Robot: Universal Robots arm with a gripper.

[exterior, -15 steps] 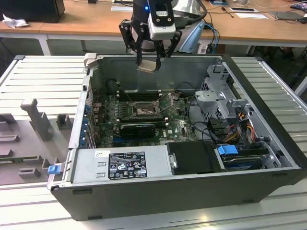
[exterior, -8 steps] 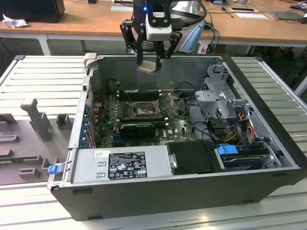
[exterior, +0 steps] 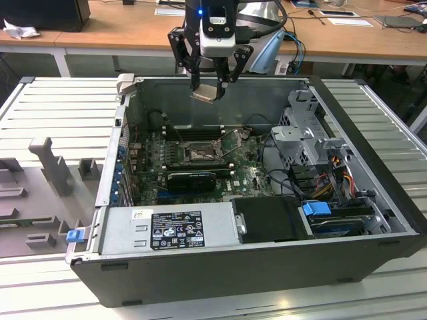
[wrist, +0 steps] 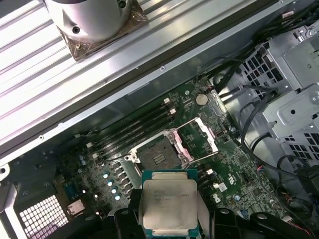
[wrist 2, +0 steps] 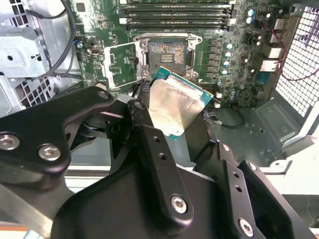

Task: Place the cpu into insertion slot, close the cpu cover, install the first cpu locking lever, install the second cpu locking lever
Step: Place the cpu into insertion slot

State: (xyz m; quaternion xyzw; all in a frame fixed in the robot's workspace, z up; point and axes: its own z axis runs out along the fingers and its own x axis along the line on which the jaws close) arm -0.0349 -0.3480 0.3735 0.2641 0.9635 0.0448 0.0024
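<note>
Right, I'm on the first step: getting the cpu point(exterior: 205, 93) into the slot point(exterior: 198, 155). My hand point(exterior: 209, 85) is clamped on the cpu by its edges, a finger on either side, silvery top facing the wrist cameras. It hangs well above the slot, about level with the rim of the case point(exterior: 200, 267) and off toward the case's far wall, so nothing touches the board point(wrist 2: 234, 74).

In the second wrist view the cpu point(wrist 2: 177, 107) looks tilted, one corner dipping toward the slot point(wrist 2: 167, 52). The first wrist view shows its top point(wrist: 168, 204) close beside the slot point(wrist: 160, 158) but not square over it.

The slot is bare, its dark centre showing. The cover point(wrist 2: 122, 62) is swung open and stands up along one side of the slot, so the way in looks free. The memory slots point(wrist 2: 174, 12) run along another side of it.

By my reading, the seating calls for levelling the chip, matching its edges to the slot's rim and coming straight down without scraping the raised cover. A skewed drop risks damaging the contacts. Cover and levers are not yet closed.
</note>
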